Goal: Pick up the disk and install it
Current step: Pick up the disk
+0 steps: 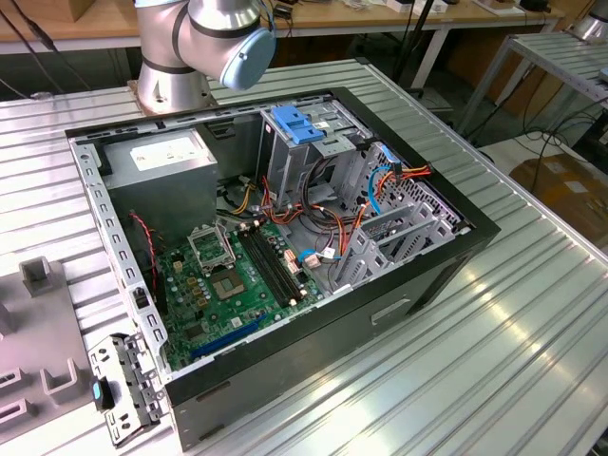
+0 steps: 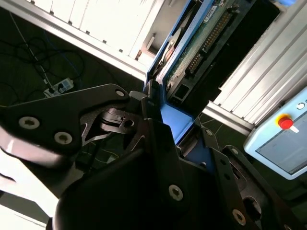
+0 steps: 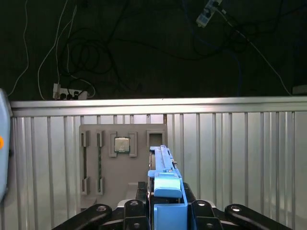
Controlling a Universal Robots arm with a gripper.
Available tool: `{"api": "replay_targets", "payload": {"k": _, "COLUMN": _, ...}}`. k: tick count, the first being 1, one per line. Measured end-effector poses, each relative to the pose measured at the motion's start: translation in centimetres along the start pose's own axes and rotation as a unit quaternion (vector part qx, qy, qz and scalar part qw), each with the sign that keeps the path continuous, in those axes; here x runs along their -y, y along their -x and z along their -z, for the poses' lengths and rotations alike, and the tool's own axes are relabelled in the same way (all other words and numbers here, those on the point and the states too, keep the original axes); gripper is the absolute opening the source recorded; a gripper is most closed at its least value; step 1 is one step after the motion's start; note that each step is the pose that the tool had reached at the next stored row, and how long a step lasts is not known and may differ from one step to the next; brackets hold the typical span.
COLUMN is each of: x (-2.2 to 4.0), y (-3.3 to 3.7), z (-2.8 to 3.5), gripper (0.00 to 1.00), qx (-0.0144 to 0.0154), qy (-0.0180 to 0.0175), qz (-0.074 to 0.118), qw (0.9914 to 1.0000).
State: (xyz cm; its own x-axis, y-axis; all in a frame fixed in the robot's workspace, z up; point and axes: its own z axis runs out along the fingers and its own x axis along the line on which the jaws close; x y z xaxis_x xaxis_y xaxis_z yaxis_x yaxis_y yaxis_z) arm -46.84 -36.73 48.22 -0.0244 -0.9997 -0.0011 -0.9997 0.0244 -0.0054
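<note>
End effector (image 3: 166, 212) clamped on one disk (image 3: 167, 189), held edge-on over the bench (image 3: 230, 153). One fixture plate (image 3: 122, 172) with one CPU chip (image 3: 122, 144) lies beyond it. One arm (image 1: 228, 38), blue-capped joint above one open PC case (image 1: 427, 275).

- Gripper (image 2: 175, 117): black linkage with screw heads across the foreground, jaws closed on either side of the blue carrier end at frame centre.
- The disk (image 2: 199, 45) is seen edge-on, running from the jaws away from the camera; green circuit-board face and a connector row are visible, with a blue rail along its edge.
- Ribbed aluminium surface (image 2: 110, 24) sits behind the disk, on both sides of it.
- Dark floor beyond, with loose cables (image 2: 29, 72) and a white power strip (image 2: 58, 87).
- Light-blue pendant (image 2: 283, 143) with a red button (image 2: 286, 122), near the ribbed surface's edge.
</note>
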Motion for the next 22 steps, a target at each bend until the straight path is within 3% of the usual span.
{"api": "replay_targets", "payload": {"k": 2, "x": 0.00, "y": 0.00, "z": 0.29, "gripper": 0.37, "qx": 0.0000, "qy": 0.0000, "qz": 0.000, "qw": 1.00000}}
{"api": "replay_targets", "payload": {"k": 8, "x": 0.00, "y": 0.00, "z": 0.30, "gripper": 0.37, "qx": 0.0001, "qy": 0.0000, "qz": 0.000, "qw": 1.00000}}
{"api": "replay_targets", "payload": {"k": 22, "x": 0.77, "y": 0.02, "z": 0.30, "gripper": 0.37, "qx": 0.0001, "qy": 0.0000, "qz": 0.000, "qw": 1.00000}}
